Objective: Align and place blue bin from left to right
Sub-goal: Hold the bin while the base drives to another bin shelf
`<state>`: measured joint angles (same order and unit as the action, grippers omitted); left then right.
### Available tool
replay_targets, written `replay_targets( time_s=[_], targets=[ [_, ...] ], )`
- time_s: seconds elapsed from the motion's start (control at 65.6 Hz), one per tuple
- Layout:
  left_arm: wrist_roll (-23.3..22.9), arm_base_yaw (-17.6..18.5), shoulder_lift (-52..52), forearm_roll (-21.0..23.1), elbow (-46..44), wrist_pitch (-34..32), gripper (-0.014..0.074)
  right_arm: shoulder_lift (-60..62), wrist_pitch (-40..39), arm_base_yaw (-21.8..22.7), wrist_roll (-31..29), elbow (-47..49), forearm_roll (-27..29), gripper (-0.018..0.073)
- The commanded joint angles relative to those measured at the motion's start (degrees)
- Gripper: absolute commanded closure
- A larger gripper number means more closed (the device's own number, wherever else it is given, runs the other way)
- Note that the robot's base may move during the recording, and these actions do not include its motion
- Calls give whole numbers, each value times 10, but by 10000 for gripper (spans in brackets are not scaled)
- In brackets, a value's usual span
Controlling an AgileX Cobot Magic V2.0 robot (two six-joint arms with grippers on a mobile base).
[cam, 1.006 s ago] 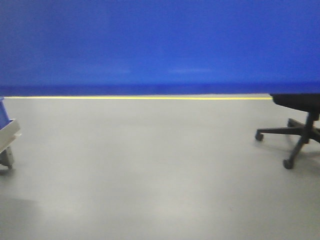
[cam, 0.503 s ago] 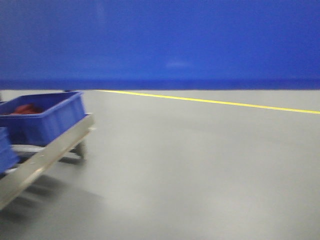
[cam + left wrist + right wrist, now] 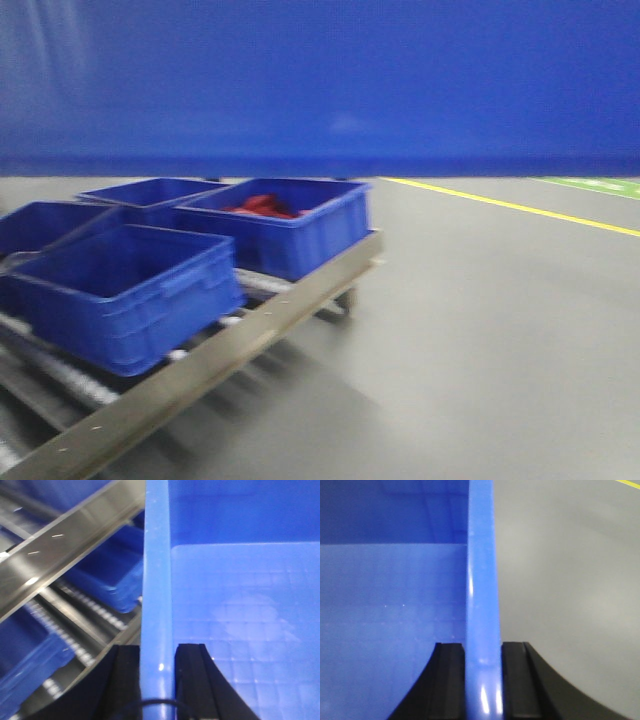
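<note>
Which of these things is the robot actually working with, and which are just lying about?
In the job: big blue bin, gripped at its rim by the left hand and right hand.
Just about: smaller blue bins, red stuff in one, metal roller rack under them, yellow floor line.

The flat wall of the blue bin (image 3: pixel 320 80) blocks roughly the top third, all pretty blurry. Under it on the left is a metal roller rack (image 3: pixel 250 335) loaded with smaller blue bins (image 3: pixel 130 300). The far bin (image 3: pixel 300 240) has something red (image 3: pixel 262 206) in it. There's grey floor (image 3: pixel 480 340) on the right, with a yellow line (image 3: pixel 520 208) crossing it.
</note>
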<state>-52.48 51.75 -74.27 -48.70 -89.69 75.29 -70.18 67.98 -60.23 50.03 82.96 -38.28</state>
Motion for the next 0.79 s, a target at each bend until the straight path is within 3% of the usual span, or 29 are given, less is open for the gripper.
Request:
replay_targets(
  time_s=[0.0, 0.778],
  targets=[
    [-2, 10, 3, -6, -6, -53, 707, 1, -141, -9, -6, 7, -6, 640],
    [-2, 10, 3, -6, -6, -53, 707, 1, -141, -9, -6, 7, -6, 640]
  ],
)
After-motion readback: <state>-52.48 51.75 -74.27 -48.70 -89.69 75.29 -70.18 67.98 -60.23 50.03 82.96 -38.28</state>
